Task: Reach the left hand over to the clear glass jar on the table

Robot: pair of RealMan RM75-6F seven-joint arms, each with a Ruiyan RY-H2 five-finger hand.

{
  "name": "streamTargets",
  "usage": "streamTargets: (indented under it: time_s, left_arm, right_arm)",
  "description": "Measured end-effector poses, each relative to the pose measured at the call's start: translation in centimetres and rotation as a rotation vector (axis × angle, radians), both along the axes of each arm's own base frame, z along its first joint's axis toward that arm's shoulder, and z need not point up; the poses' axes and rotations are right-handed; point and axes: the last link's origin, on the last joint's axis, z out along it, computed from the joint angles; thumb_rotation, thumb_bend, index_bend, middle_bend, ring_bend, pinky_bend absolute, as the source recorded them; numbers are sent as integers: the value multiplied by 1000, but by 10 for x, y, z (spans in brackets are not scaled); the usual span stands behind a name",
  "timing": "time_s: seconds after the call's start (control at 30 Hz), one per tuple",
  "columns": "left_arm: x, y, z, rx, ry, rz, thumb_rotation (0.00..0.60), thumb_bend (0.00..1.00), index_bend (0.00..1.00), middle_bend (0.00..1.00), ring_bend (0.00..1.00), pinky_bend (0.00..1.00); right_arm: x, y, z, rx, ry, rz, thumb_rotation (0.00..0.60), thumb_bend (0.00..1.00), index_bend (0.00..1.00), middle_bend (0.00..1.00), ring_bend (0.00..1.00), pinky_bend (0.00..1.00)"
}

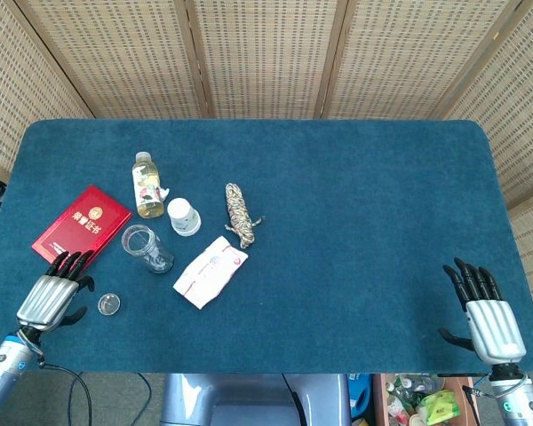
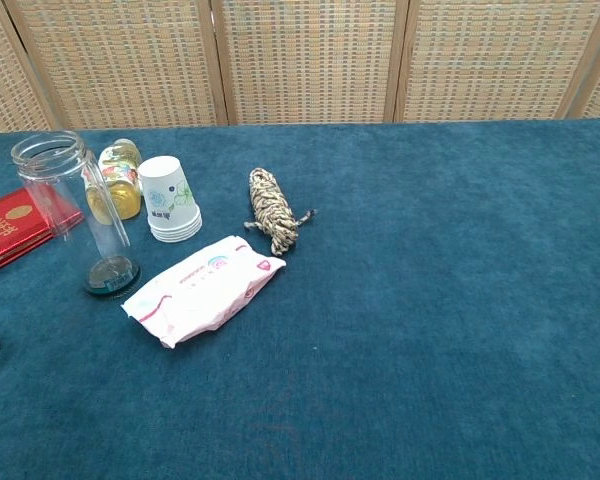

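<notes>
At the table's near-left corner, the left robot hand [image 1: 53, 293] hovers empty, fingers spread toward the red booklet.

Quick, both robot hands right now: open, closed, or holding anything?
Left robot hand: open, fingers spread, holding nothing.
Right robot hand: open, fingers spread, holding nothing.

From the head view we look steeply down on the whole table [image 1: 338, 222], taking in its front edge and both hands, with the screen [image 1: 266, 53] behind it at the top. From the chest view we sit lower and nearer, looking down at a slant across the cloth toward that screen. We see the jar [image 1: 147, 248] [image 2: 75, 210] in both.
</notes>
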Motion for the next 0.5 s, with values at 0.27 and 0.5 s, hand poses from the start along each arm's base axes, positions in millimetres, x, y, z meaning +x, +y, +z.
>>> streamTargets:
  time_s: [0.27, 0.5]
  left_arm:
    - [-1, 3, -11, -20, 22, -6, 600, 368, 471, 0, 0, 0]
    - [-4, 3, -19, -39, 31, 2, 600, 379, 486, 0, 0, 0]
  right_arm:
    - [0, 0, 1, -1, -2, -1, 600, 0, 3, 0, 0, 0]
    - [0, 0, 1, -2, -4, -1, 600, 0, 3, 0, 0, 0]
